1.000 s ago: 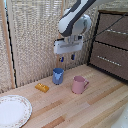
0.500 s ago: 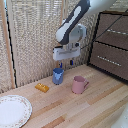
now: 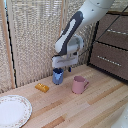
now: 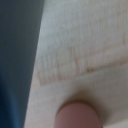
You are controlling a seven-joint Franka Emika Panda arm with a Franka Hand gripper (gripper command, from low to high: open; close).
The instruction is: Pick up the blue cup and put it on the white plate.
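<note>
The blue cup (image 3: 58,76) stands upright on the wooden table (image 3: 100,107) near the back wall. My gripper (image 3: 59,70) hangs right on top of it, its dark fingers spread at the cup's rim, open as far as the exterior view shows. In the wrist view the blue cup (image 4: 15,65) fills one side as a blurred blue wall very close to the camera; no finger shows there. The white plate (image 3: 7,113) lies at the table's front corner on the exterior view's left, far from the cup.
A pink mug (image 3: 78,85) stands just to the exterior view's right of the blue cup and shows again in the wrist view (image 4: 77,116). A small yellow block (image 3: 42,87) lies between cup and plate. A brown drawer cabinet (image 3: 111,47) stands behind, with a reed blind (image 3: 30,40).
The arm has come down: the gripper that hung above the blue cup now sits at its rim. Cup, pink mug, block and plate have not moved.
</note>
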